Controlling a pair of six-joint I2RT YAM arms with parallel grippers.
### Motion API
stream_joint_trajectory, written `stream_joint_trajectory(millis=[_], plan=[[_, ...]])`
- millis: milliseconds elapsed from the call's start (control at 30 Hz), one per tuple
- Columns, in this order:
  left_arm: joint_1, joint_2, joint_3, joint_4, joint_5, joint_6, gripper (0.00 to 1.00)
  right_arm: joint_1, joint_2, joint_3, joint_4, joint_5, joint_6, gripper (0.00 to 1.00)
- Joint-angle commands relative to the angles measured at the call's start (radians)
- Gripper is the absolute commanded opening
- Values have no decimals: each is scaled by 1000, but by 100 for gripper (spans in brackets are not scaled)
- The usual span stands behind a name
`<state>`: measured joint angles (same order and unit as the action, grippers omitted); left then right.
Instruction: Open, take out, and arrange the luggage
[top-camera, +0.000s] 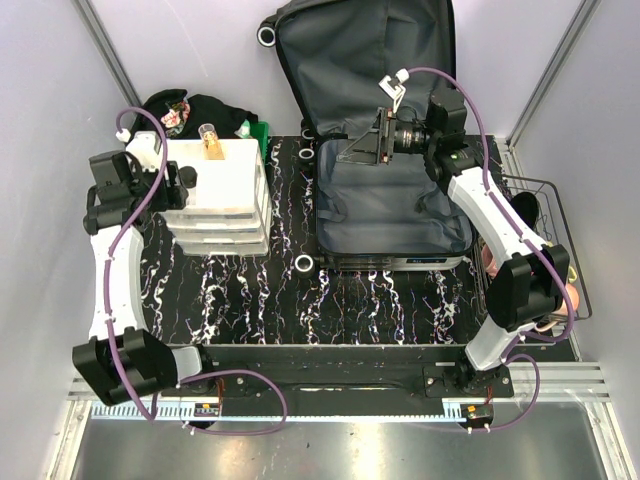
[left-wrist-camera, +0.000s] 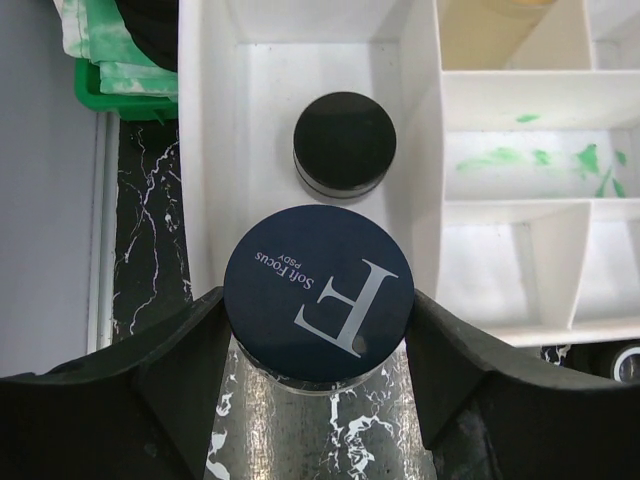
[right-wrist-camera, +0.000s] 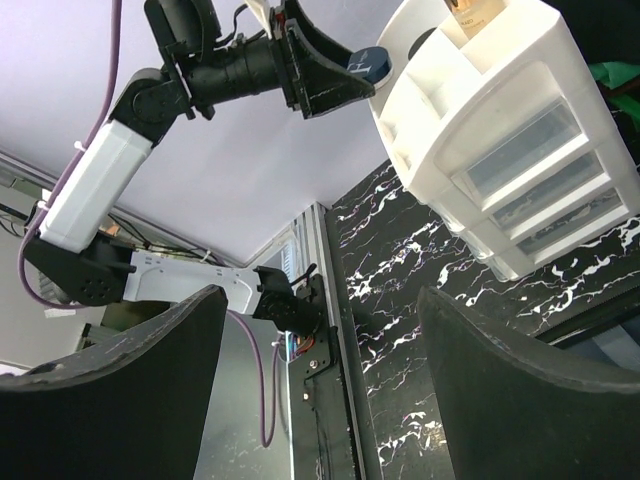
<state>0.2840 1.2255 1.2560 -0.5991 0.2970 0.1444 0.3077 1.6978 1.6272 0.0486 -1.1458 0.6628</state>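
Jar (left-wrist-camera: 318, 293) between left fingers (left-wrist-camera: 150, 390), navy lid lettered "Soft Focus", "F"

Found the suitcase (top-camera: 400, 210) open at the table's (top-camera: 380, 300) back right, base flat, lid (top-camera: 350, 60) up against the rear wall. Saw the drawers (top-camera: 215, 195) just left of it, with a bin (top-camera: 259, 135) of clothes (top-camera: 200, 108) behind them and a basket (top-camera: 553, 190) at the table's right edge. Noted a bottle (top-camera: 211, 145) on top of the drawers, a small jar (left-wrist-camera: 344, 143) in a top compartment, and a bigger jar (left-wrist-camera: 318, 293) beside it over the drawers' edge, between the left gripper's (left-wrist-camera: 318, 310) fingers (left-wrist-camera: 150, 380).
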Motion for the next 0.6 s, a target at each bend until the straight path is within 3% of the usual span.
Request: stream_joint_trajectory(millis=[0, 367, 567], plan=[[4, 54, 74, 67, -1, -45, 25, 1, -64, -7, 0, -11, -22, 86], [-12, 141, 54, 149, 5, -80, 31, -2, -73, -13, -9, -3, -31, 86], [-46, 167, 51, 190, -19, -83, 45, -2, -69, -10, -10, -11, -28, 86]])
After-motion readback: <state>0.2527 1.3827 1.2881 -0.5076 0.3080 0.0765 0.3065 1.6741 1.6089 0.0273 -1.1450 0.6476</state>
